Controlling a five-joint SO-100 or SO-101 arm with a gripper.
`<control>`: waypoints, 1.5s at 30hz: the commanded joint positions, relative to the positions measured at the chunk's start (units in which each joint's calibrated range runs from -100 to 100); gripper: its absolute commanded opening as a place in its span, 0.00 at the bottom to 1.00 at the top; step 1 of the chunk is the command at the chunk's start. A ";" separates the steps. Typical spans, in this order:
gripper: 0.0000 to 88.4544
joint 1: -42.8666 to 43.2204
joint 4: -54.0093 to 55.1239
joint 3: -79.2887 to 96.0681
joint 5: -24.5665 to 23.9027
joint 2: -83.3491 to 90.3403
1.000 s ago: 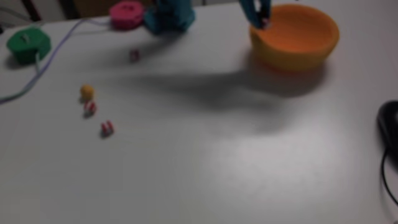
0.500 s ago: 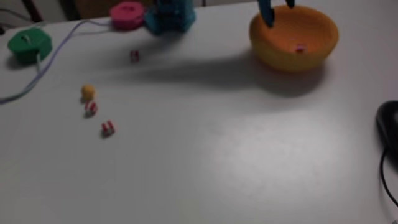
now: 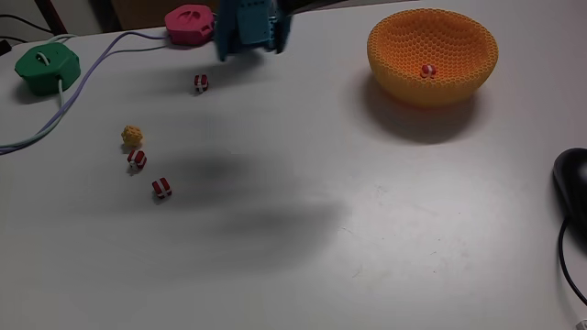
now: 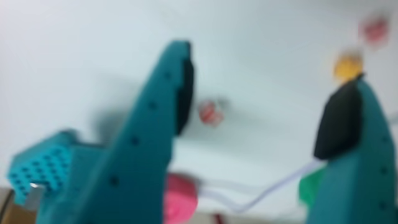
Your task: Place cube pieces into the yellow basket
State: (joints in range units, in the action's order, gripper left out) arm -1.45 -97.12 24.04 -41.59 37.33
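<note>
The yellow basket (image 3: 431,55) stands at the back right of the table in the fixed view, with one red-and-white cube (image 3: 426,70) lying inside it. Three more cube pieces sit on the table at the left (image 3: 201,83), (image 3: 137,159), (image 3: 162,189), beside a yellow bumpy piece (image 3: 132,137). In the blurred wrist view my gripper (image 4: 267,74) is open and empty, high above the table. One cube (image 4: 211,112) shows between its teal fingers (image 4: 155,124). The yellow piece (image 4: 347,65) and another cube (image 4: 375,29) lie beyond the right finger.
My arm's teal base (image 3: 248,27) stands at the back centre. A pink puck (image 3: 188,23) and a green puck (image 3: 46,69) with a cable sit at the back left. A black mouse (image 3: 573,183) lies at the right edge.
The gripper has let a cube go into the basket, risen out of the fixed view, and swung left. The arm's shadow has moved to the middle of the table.
</note>
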 commanded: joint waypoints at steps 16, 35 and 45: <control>0.37 -33.96 15.19 35.90 4.84 8.59; 0.34 -34.80 23.18 43.03 2.88 2.91; 0.32 -38.81 26.74 46.11 3.91 3.58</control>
State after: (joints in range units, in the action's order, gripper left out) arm -38.88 -71.16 69.85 -37.88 39.89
